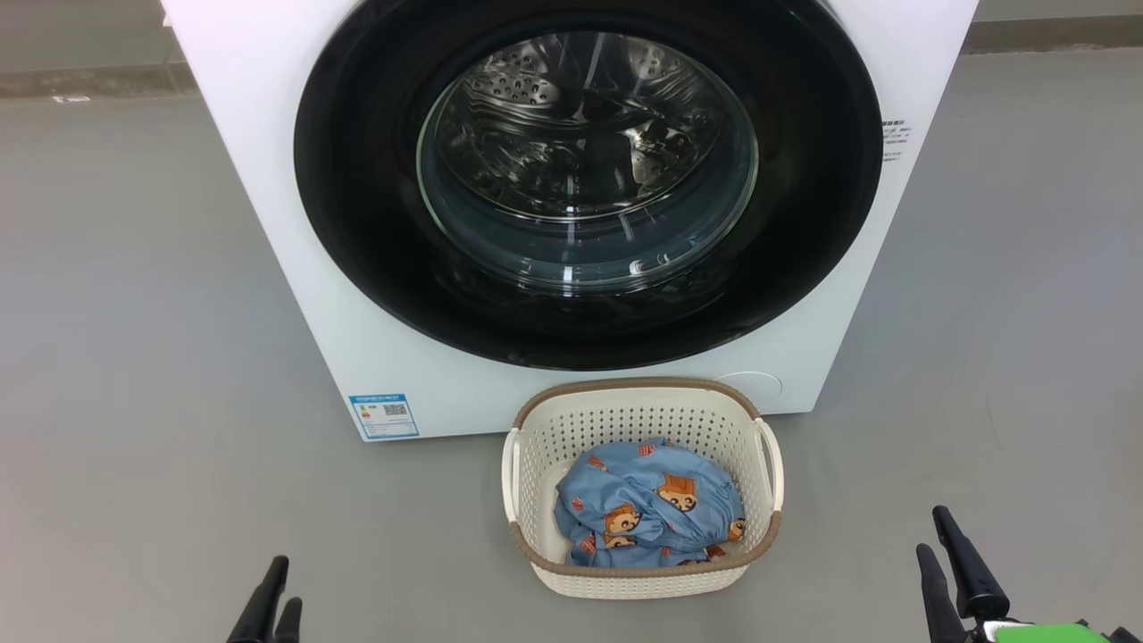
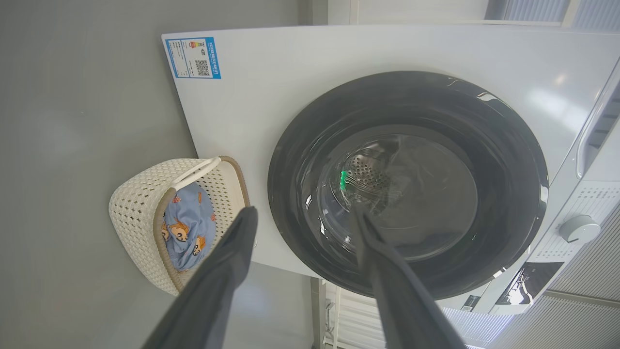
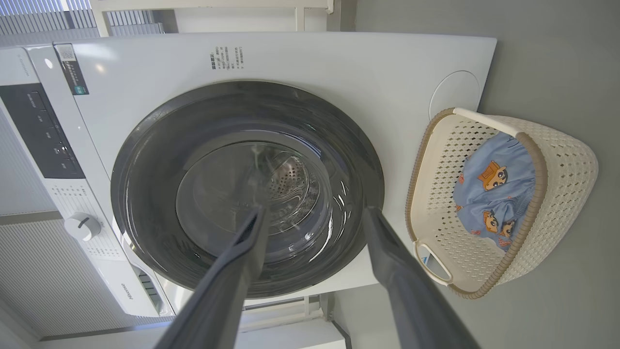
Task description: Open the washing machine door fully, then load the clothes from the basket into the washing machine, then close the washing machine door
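Loading is not begun — washing machine door (image 1: pixel 588 170) shut, clothes (image 1: pixel 647 513) heaped in basket (image 1: pixel 643 386); left tool (image 2: pixel 304 213), right tool (image 3: pixel 315 211) spread empty.

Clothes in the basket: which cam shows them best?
Head view: it looks down into the basket, so the clothes show nearly whole. Both wrist views see them from the side, partly hidden behind the basket's rim.

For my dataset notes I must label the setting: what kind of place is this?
Probably a laundry area: a white washing machine stands on a grey floor, with a basket of clothes in front of it.
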You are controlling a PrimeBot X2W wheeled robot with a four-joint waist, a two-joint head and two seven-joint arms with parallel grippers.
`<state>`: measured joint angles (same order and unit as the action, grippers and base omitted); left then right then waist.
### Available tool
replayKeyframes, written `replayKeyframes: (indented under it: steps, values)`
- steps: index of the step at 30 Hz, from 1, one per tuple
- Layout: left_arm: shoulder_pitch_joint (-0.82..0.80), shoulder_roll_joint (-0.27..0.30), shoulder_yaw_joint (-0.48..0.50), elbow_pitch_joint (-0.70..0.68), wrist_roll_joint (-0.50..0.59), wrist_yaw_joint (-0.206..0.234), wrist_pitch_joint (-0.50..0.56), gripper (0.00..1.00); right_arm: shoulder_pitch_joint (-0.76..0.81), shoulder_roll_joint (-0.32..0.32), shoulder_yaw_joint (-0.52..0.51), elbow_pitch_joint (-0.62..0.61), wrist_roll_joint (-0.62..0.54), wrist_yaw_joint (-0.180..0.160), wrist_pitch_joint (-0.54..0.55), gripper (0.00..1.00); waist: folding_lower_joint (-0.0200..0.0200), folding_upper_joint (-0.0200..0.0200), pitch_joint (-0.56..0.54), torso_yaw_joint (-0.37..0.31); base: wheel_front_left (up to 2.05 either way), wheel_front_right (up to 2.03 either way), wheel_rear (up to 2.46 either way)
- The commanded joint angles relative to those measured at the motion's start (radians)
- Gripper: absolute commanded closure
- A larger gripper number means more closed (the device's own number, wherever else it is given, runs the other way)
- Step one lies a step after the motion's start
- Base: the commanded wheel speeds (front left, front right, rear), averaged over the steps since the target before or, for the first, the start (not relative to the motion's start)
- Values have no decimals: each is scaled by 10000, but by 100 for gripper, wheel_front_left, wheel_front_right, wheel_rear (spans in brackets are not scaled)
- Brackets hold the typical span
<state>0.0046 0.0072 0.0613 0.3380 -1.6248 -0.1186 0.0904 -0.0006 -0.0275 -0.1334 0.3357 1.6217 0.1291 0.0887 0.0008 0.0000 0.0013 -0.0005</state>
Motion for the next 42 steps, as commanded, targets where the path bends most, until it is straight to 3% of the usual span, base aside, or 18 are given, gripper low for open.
replayKeyframes:
  steps: [1,20,42]
  values:
    - [-212,116,-2,-340,29,-10,-103,0,-185,-48,106,-346,-32,1,-96,0,3,0,0,-1,0,0,0]
    - [-142,165,-105,-835,739,-28,-634,0,-87,-226,477,-1041,-687,3,-636,0,-8,0,18,14,0,0,0]
    - [-52,225,-230,-1528,3159,-49,-1282,0,-23,-415,768,-2086,-3754,6,-1280,0,-8,0,28,36,0,0,0]
